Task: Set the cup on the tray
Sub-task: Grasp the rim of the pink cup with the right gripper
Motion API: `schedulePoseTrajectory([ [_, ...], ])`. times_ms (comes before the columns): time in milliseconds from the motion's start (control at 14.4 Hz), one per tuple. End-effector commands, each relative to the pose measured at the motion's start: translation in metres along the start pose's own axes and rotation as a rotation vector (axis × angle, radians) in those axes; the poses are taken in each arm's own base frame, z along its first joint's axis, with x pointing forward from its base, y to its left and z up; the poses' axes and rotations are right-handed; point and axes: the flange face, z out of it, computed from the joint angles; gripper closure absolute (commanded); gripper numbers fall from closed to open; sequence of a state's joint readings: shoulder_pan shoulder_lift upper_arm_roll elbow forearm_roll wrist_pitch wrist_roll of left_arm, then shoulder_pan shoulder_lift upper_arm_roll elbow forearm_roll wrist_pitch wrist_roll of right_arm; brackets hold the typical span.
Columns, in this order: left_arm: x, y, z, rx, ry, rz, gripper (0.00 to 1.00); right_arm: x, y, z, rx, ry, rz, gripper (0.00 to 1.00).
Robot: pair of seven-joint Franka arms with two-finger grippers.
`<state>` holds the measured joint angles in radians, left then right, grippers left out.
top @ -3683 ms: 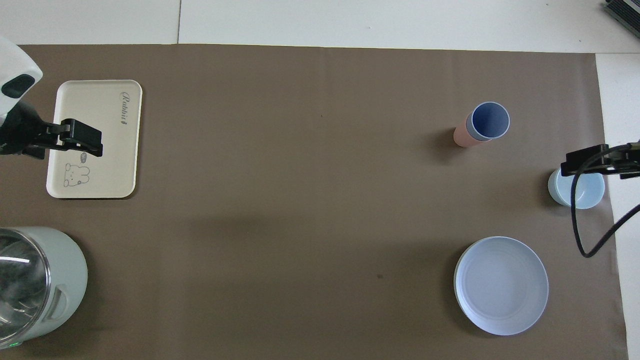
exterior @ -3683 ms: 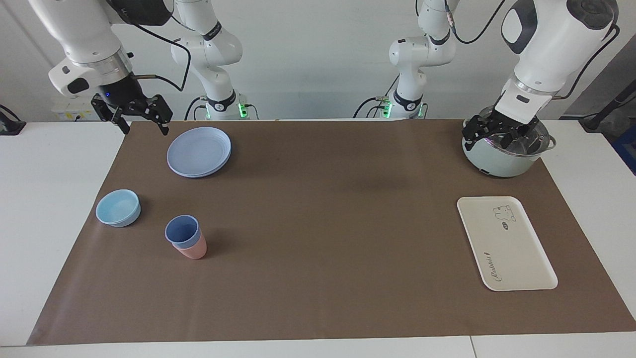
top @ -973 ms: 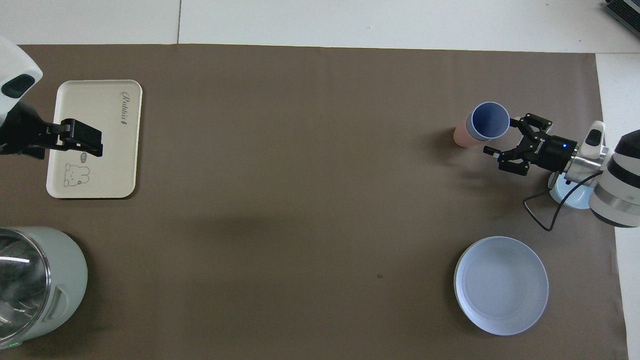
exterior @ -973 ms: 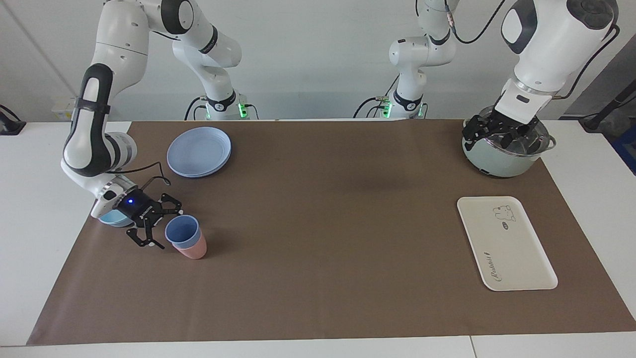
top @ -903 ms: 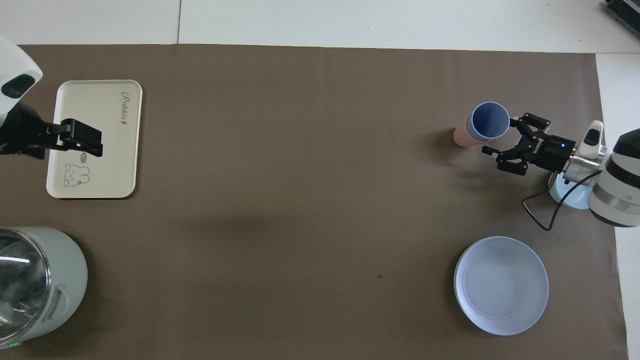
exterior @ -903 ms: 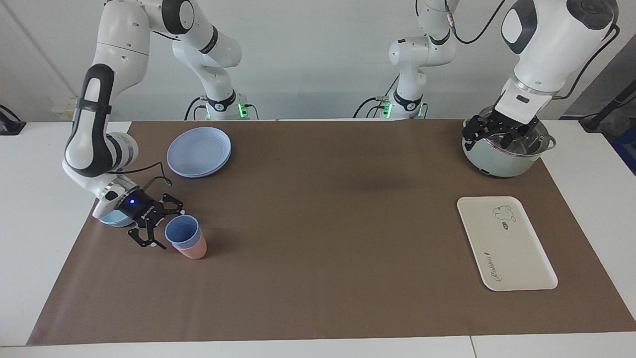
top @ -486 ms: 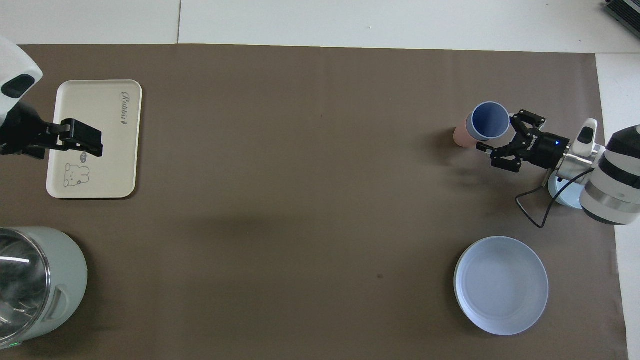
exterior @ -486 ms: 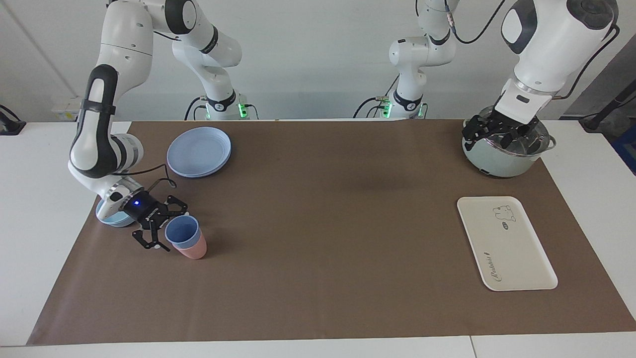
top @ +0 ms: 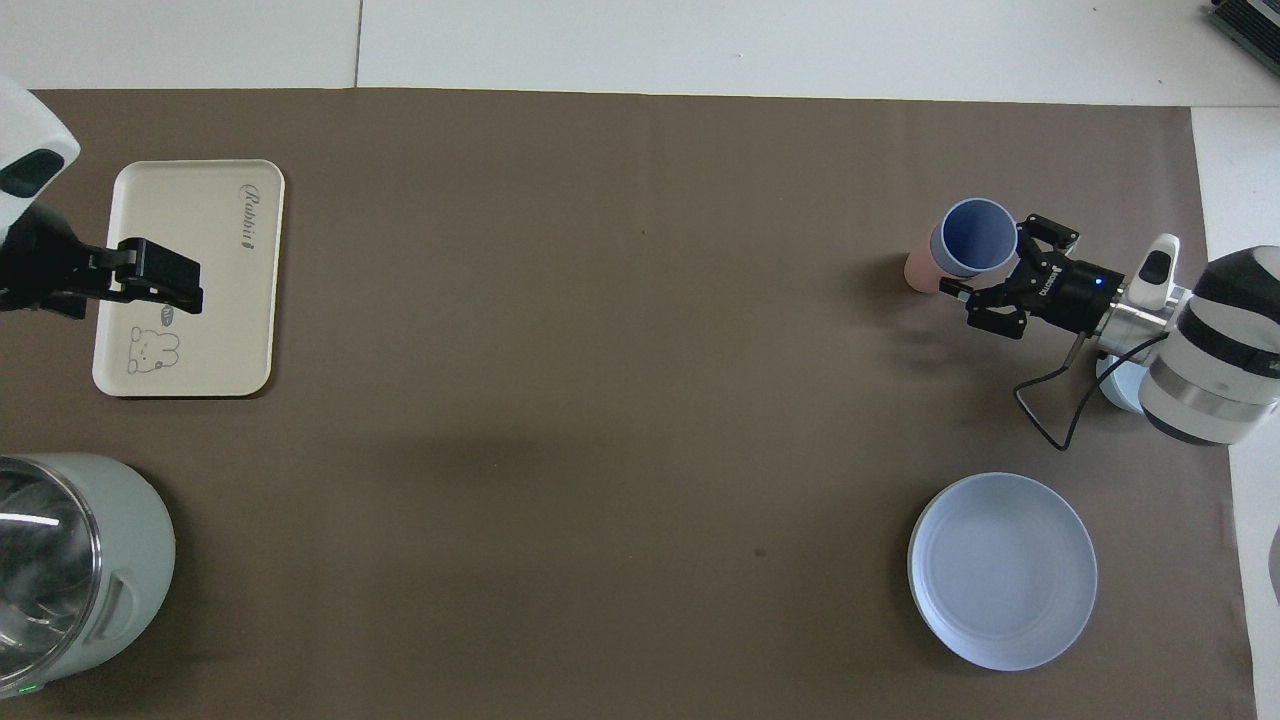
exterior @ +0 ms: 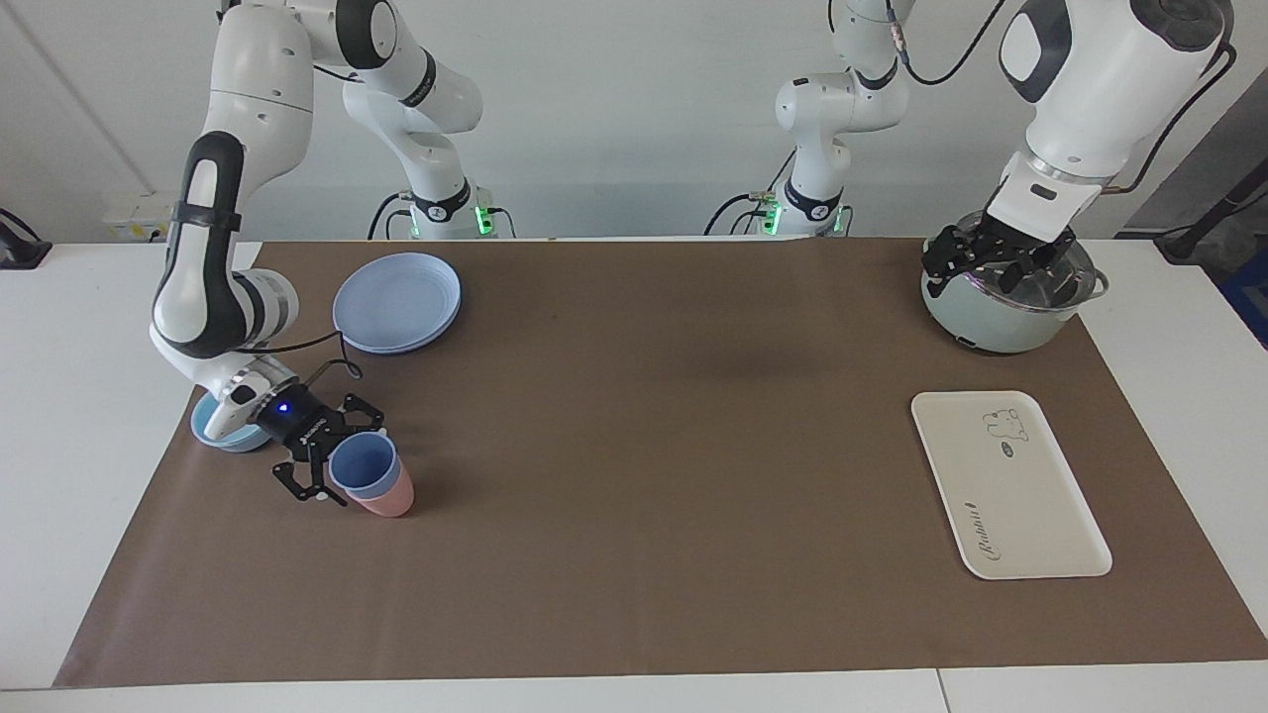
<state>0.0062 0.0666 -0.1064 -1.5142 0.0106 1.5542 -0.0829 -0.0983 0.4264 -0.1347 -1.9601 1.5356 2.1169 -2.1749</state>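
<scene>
The periwinkle-blue cup [exterior: 364,467] stands nested in a salmon-pink tumbler [exterior: 388,502] toward the right arm's end of the table; it also shows in the overhead view [top: 973,238], as does the tumbler [top: 915,272]. My right gripper [exterior: 345,463] is low at the cup, open, with one finger on each side of its upper part; it also shows in the overhead view [top: 992,257]. The cream-white tray [exterior: 1030,515] lies empty toward the left arm's end [top: 200,200]. My left gripper [exterior: 994,263] waits, open, in the air near the tray.
A light-blue bowl [exterior: 210,433] sits just beside the right wrist, partly hidden by it. Stacked round blue plates [exterior: 396,302] lie nearer to the robots than the cup. A pale-green pot [exterior: 996,322] stands nearer to the robots than the tray.
My right arm came down from above the table's edge and moved in on the cup until its open fingers straddle it. The cup stack shifted very slightly. The left arm has not moved.
</scene>
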Motion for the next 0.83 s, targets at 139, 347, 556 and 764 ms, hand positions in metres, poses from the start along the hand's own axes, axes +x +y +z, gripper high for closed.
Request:
schedulePoseTrajectory([
  [139, -0.009, -0.004, 0.0, 0.012, 0.001, -0.003, 0.0, -0.006, -0.001, 0.005, -0.024, 0.002, -0.017, 0.0],
  [347, -0.009, -0.002, 0.0, 0.012, 0.007, 0.006, 0.0, -0.004, -0.002, 0.008, -0.032, 0.01, -0.017, 0.0],
  [556, -0.004, -0.002, -0.003, -0.001, 0.038, 0.007, 0.0, -0.002, -0.007, 0.015, -0.029, 0.01, -0.021, 0.0],
  [764, -0.004, 0.005, -0.002, -0.077, 0.044, 0.001, 0.0, -0.005, -0.01, 0.016, -0.034, 0.015, -0.007, 0.0],
])
